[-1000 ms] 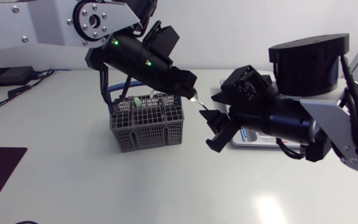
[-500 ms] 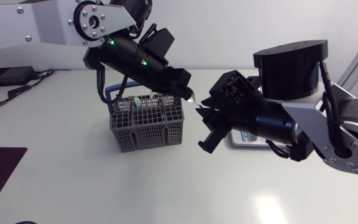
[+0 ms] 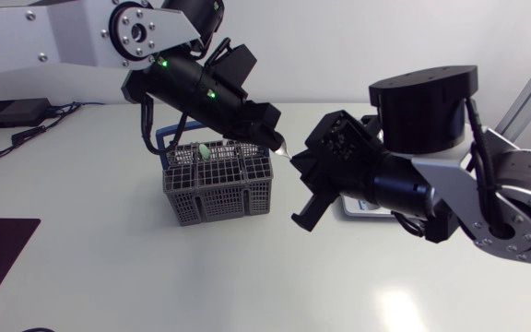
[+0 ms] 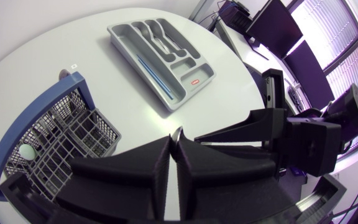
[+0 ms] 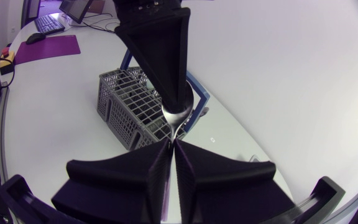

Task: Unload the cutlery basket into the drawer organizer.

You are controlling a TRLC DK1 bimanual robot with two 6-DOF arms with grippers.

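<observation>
Silver cutlery piece [image 5: 177,117] spans both tips, long axis from left gripper [image 4: 174,142] to right gripper [image 5: 171,144]. Both clamp it. Drawer organizer [image 4: 192,93] lies on the right arm's side.

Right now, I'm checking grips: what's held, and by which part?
Left gripper pinches silver cutlery, one rounded end poking out; the right gripper grips the cutlery too.

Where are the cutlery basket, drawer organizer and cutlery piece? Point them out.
cutlery basket [image 3: 219,195], head view, front wall.
drawer organizer [image 4: 140,67], left wrist view, long side rim.
cutlery piece [image 5: 178,116], right wrist view, rounded end.
</observation>
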